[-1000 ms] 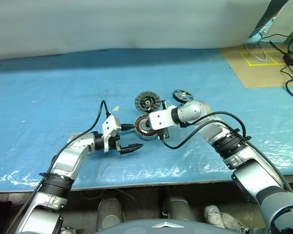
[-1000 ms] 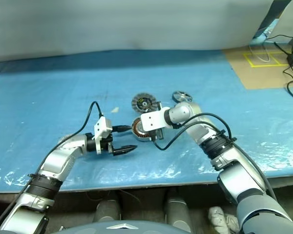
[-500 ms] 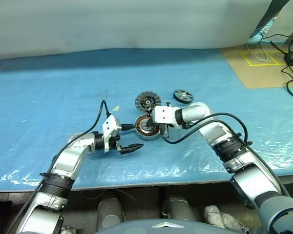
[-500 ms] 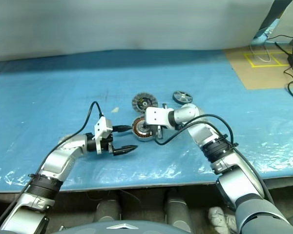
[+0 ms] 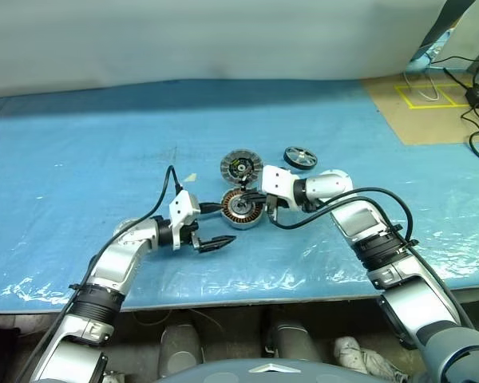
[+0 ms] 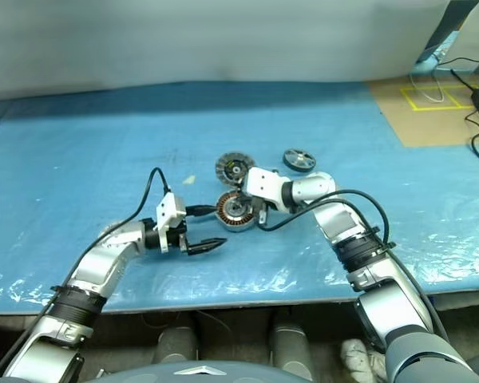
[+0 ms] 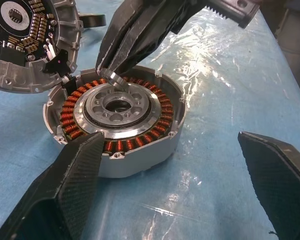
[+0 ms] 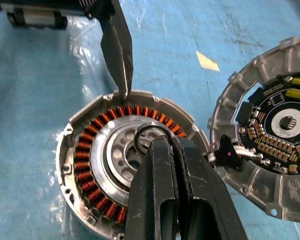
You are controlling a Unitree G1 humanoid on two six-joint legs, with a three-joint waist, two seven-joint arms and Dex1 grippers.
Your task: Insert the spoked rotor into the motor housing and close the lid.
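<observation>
Left eye view: left gripper (image 5: 220, 243), fingers spread, nearest the bench's front edge. Just beyond, motor housing (image 5: 241, 209) mid-bench; right gripper (image 8: 166, 145), fingers pressed together, tips over its hub. Farther back, lid (image 5: 241, 167) and spoked rotor (image 5: 300, 156). Rotor likely light, stiff; grip its rim. Spokes visible.
</observation>
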